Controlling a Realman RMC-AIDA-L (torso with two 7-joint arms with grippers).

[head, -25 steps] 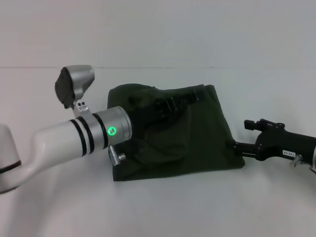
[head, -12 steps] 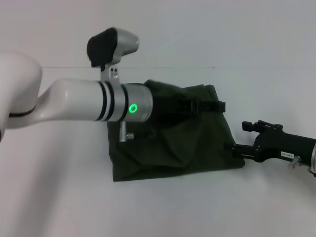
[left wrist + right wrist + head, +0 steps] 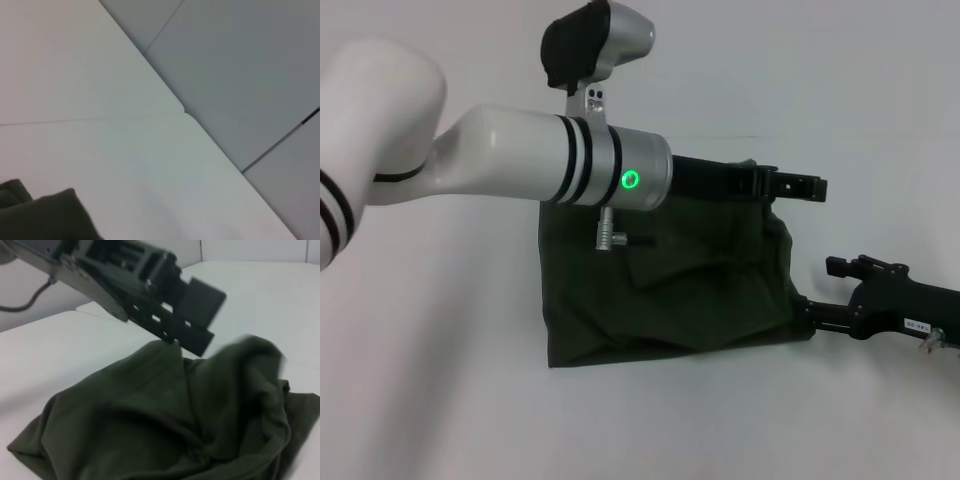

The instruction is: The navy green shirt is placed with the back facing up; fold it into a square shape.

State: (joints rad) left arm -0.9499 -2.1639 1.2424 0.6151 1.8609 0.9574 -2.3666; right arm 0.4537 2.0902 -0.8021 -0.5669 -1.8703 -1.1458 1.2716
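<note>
Left gripper (image 3: pixel 798 186), fingers open, extends above the far right corner of the folded shirt (image 3: pixel 690 290). Right gripper (image 3: pixel 804 310) is open at the shirt's right edge on the table (image 3: pixel 440 400).

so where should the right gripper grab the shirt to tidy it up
Probably the rumpled right edge of the navy green shirt, coming in low from the right, where the right gripper already sits. That edge bunches upward, offering a fold to pinch. The left gripper hangs over the far right corner.
</note>
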